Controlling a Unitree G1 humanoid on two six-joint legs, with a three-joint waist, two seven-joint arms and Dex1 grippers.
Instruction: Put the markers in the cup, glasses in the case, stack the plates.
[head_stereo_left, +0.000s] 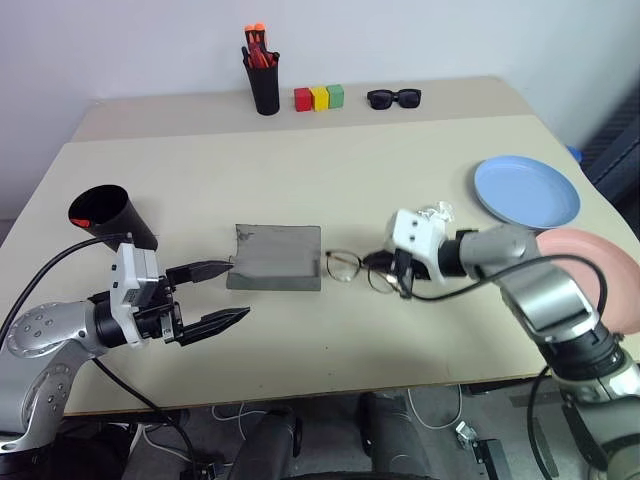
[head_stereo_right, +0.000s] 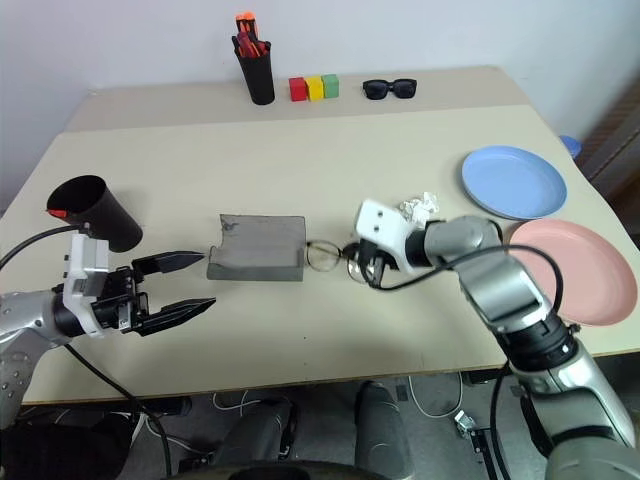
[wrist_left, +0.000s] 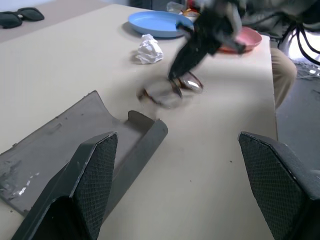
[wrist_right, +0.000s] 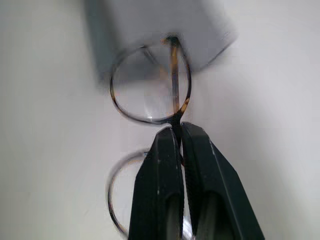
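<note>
Right gripper (wrist_right: 179, 131): my fingers are pinched together on the glasses (head_stereo_left: 360, 268), gripping the frame at the bridge between the two lenses. In the head views the glasses sit just beside the open end of the case (head_stereo_left: 275, 257), near the table (head_stereo_left: 300, 170) surface; I cannot tell whether they are fully clear of it.

Left gripper (head_stereo_left: 220, 293): fingers spread wide, holding nothing, one fingertip at the case's near edge on the cup side; whether it touches I cannot tell.

Status, glasses: in hand, not yet in the case. The case lies open and flat, nothing inside that I can see.

Status, markers: the cup (head_stereo_left: 108, 217) stands upright at my left, with something red showing at its rim. I judge that to be a marker, but cannot confirm it, nor see a second one. No marker lies loose on the table, so this step looks done or nearly so.

Status, plates: blue plate (head_stereo_left: 527, 191) and pink plate (head_stereo_left: 590, 285) lie side by side at my right, not stacked. Step left to do.

Remaining, as I read it: seat glasses in case, then stack plates.
</note>
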